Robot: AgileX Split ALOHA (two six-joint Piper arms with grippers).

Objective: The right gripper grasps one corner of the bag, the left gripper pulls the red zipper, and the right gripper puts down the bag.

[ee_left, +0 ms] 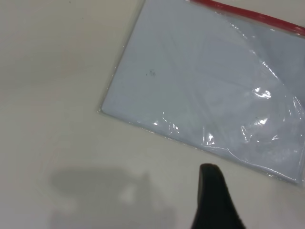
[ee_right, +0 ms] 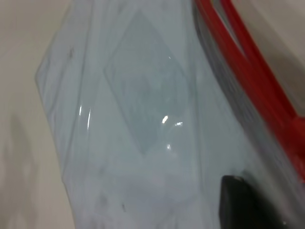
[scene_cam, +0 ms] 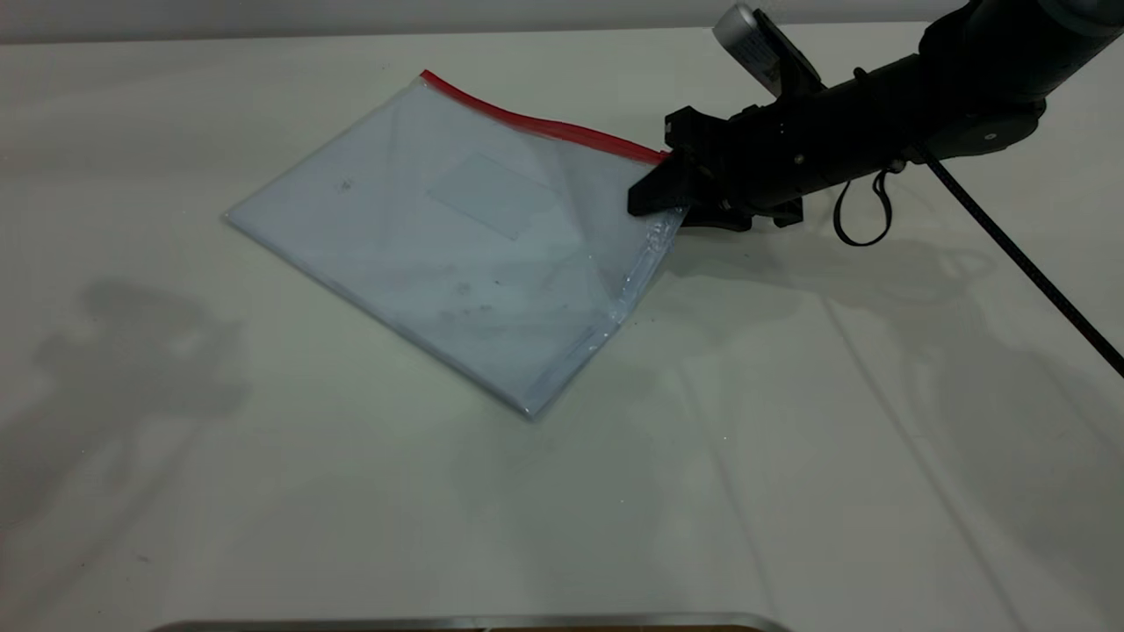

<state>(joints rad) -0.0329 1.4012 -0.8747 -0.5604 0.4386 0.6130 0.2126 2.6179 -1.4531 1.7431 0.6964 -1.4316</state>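
The bag (scene_cam: 457, 246) lies on the white table, with the red zipper (scene_cam: 544, 125) along its far edge. My right gripper (scene_cam: 654, 200) reaches in from the right and is closing on the bag at the corner (scene_cam: 663, 158) where the zipper ends. That side of the bag is raised off the table. The right wrist view shows the bag (ee_right: 133, 119), the zipper (ee_right: 248, 71) and the right gripper (ee_right: 238, 200) on the plastic. No slider tab can be made out. My left gripper (ee_left: 212, 191) hovers above bare table beside the bag's (ee_left: 205, 81) plain edge, opposite the zipper (ee_left: 252, 15). It is outside the exterior view.
The right arm's black braided cable (scene_cam: 1019, 254) trails down to the right over the table. A metal rim (scene_cam: 474, 621) runs along the near table edge. Shadows of the arms fall on the table at the left.
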